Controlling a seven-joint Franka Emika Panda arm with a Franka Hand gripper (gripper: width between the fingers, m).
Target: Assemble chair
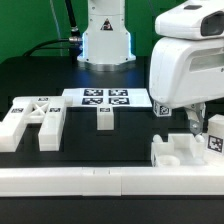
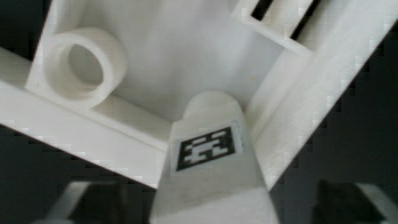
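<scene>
Chair assembly, mid-build. The white robot end effector [image 1: 196, 122] hangs at the exterior view's upper right, over a chunky white plastic chair section [image 1: 180, 152] on the black surface [image 1: 130, 140]. In the wrist view its fingers [image 2: 75, 198] are spread, straddling a tagged white bar [image 2: 210, 150] without clamping it. Likely next: close, then turn it. A long white rail [image 1: 100, 182] crowds the lower edge; open room lies toward centre.
</scene>
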